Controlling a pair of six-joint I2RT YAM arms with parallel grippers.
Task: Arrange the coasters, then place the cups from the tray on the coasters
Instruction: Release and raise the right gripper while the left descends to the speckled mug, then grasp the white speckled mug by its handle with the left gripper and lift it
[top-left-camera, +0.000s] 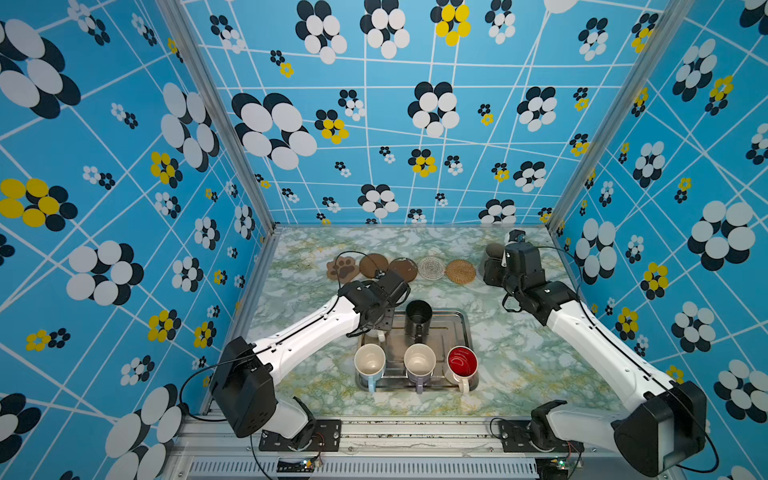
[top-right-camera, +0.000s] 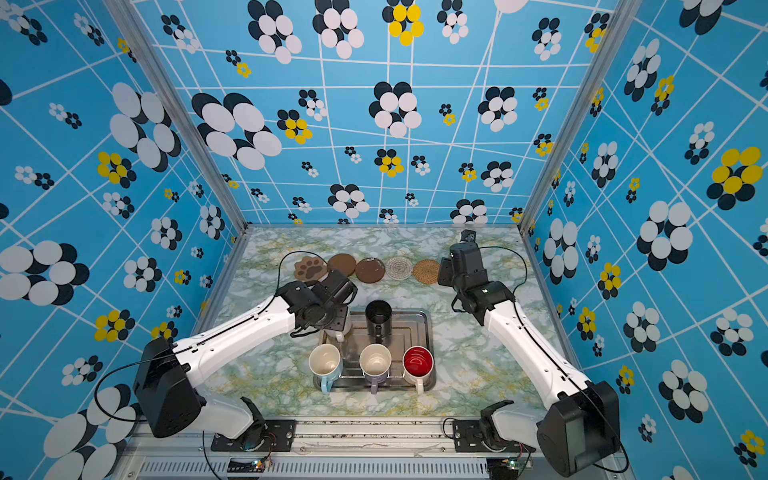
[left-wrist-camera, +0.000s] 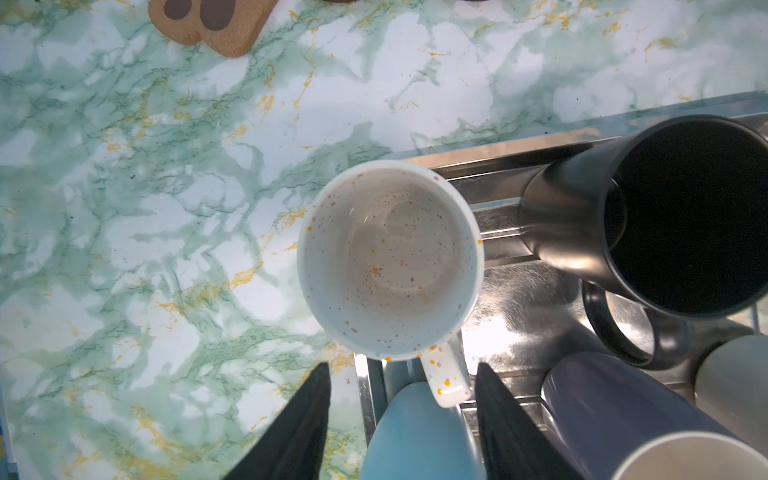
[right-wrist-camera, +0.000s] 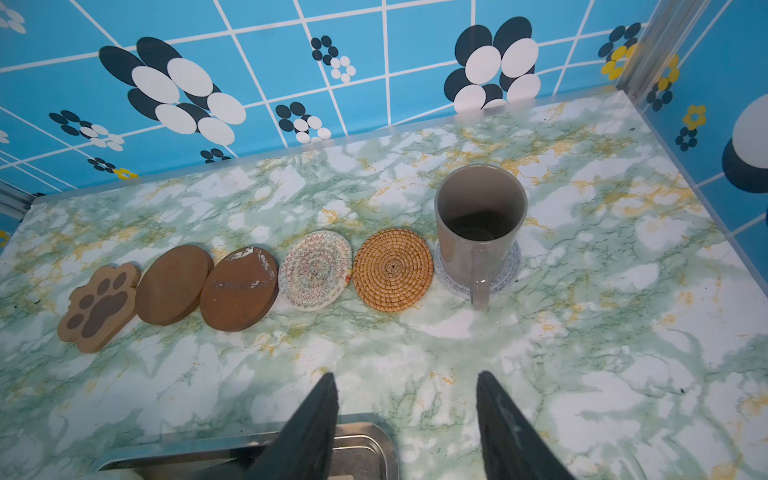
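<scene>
Coasters lie in a row, and the grey mug sits on the end one. Five mugs are left on the tray. Left gripper jaws stand apart above the speckled mug's handle; right gripper parted, empty

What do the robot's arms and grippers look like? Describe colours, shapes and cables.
The left arm and right arm have smooth white shells on their long links and boxy black housings at the joints. Thin black cables loop beside them. The left gripper and right gripper each end in two tapering matte black fingers.
</scene>
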